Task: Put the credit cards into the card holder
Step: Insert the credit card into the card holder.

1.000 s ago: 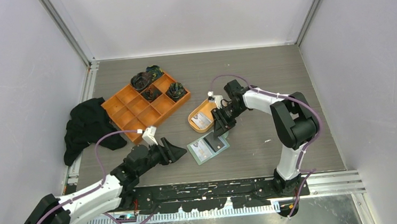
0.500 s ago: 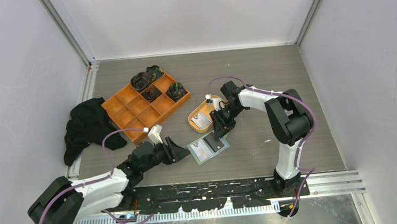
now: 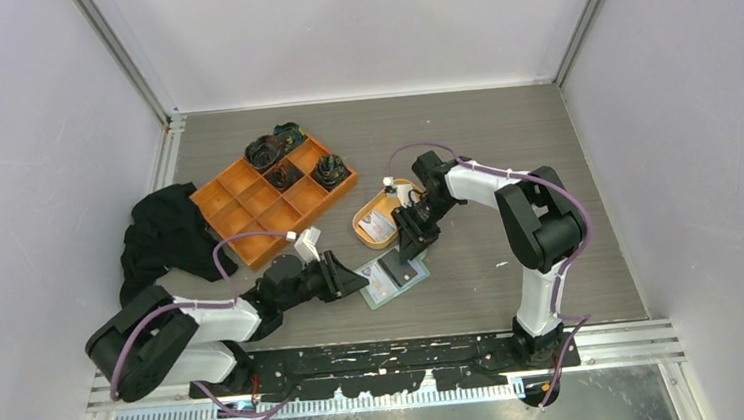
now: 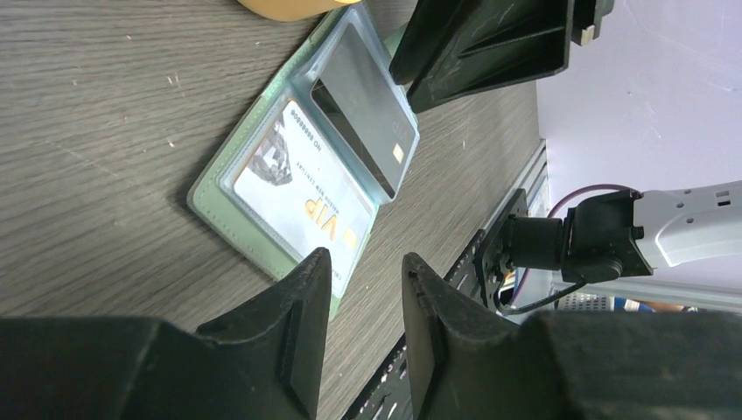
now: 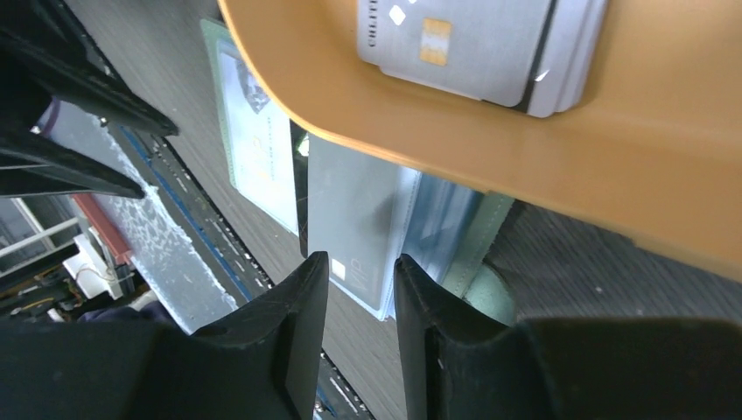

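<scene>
Well, the card holder [image 4: 203,191] is lying open and flat on the table [image 3: 503,139], just beside the orange oval dish [image 5: 612,175] on its near side. Its left pocket is showing a pale card marked VIP [image 4: 302,197]. On the right half a dark card with a chip [image 4: 372,114] is sitting at what looks like a slant, one long edge raised off the pocket.

The left gripper [image 4: 363,267] is reaching in low from the left. Its jaws are standing narrowly parted with nothing between them, and the holder's near corner is lying right at the gap, though contact cannot be made out. The right gripper [image 5: 360,267] is hanging over the far end of that dark card, jaws a narrow gap apart — whether it is pinching the card cannot be told.

More credit cards [image 5: 464,44] are lying stacked in the dish, a grey one with a chip on top. Further left an orange compartment tray [image 3: 247,205] is sitting beside a heap of black cloth [image 3: 164,236].
</scene>
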You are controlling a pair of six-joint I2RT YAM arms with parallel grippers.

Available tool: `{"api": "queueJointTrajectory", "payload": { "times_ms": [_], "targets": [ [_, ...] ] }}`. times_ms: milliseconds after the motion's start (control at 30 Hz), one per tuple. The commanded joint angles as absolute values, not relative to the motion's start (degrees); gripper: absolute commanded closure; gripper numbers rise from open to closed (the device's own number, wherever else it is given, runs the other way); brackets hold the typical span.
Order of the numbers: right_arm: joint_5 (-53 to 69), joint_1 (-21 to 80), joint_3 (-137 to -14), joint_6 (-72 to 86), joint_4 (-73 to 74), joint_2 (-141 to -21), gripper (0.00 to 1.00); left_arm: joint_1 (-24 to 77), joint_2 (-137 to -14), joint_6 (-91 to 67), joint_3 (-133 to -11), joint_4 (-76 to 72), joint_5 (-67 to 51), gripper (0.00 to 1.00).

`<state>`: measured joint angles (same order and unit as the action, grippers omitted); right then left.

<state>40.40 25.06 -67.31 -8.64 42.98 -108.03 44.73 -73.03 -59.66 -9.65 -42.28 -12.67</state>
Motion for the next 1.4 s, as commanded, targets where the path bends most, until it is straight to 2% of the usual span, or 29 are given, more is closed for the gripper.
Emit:
{"api": "queueJointTrajectory", "payload": {
  "times_ms": [0,500,1133,1300,1367],
  "targets": [
    [46.5,25.1,-69.6,-8.4,44.2,-108.1,0.61,45.1,-77.8,-60.7,-12.1,-52.6,-14.9,0.64],
    [55.0,24.0,-69.5,-5.3,43.1,-109.6,0.62,45.1,-97.8,-66.9,-13.8,-72.2,-17.6,0.65],
    [64.3,24.2,-67.1,1.3,37.0,-111.2,0.61,45.1,-99.3,-67.3,-13.8,-71.0,-15.9,0.55],
    [65.3,25.4,-66.9,1.4,36.6,-111.5,0.61,45.1,-99.0,-67.7,-13.4,-70.2,-14.8,0.57],
    [65.7,25.7,-67.0,1.4,36.6,-111.6,0.61,45.1,-98.9,-67.8,-13.1,-70.2,-14.4,0.62]
  ]
}}
